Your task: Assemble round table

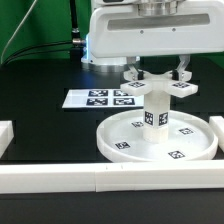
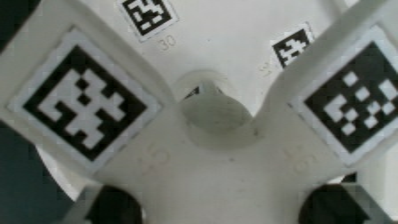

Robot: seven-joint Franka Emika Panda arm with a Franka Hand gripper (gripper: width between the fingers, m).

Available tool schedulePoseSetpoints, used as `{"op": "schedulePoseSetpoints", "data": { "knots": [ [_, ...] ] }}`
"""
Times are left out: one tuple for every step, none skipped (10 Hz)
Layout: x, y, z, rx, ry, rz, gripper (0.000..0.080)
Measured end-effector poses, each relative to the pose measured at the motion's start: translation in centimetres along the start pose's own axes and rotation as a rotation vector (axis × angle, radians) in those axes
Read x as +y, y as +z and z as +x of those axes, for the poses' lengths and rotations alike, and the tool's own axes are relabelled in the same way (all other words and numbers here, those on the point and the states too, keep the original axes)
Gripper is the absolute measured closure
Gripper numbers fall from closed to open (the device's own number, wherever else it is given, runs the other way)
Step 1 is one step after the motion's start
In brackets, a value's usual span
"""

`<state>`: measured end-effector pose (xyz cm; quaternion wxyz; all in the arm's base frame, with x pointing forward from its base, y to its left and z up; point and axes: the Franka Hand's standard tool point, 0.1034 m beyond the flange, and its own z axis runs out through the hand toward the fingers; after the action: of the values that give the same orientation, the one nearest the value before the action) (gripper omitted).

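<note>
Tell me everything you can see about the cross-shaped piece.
The cross-shaped piece is white, plastic-looking, with flat arms ending in square pads that carry black-and-white markers. It lies level on top of the upright leg, which stands at the middle of the round disc. The wrist view shows the leg below, between two of its arms. The gripper is closed on the piece, holding it.

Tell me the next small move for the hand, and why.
Probably turn the cross-shaped piece further onto the leg. It sits level on top of the leg, which stands upright in the round disc, and the hand straddles its arms. Whether it is fully seated cannot be told.
</note>
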<state>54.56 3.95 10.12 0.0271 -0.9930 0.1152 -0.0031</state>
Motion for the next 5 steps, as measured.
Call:
{"op": "schedulePoseSetpoints", "data": {
  "knots": [
    [0.08, 0.04, 0.07, 0.005, 0.14, 0.018, 0.036],
    [0.09, 0.05, 0.04, 0.002, 0.282, 0.033, 0.036],
    [0.07, 0.05, 0.01, -0.001, 0.373, 0.04, 0.036],
    [0.05, 0.06, 0.06, 0.003, 0.505, 0.048, 0.036],
    [0.08, 0.04, 0.11, 0.001, 0.581, 0.063, 0.036]
  ]
}}
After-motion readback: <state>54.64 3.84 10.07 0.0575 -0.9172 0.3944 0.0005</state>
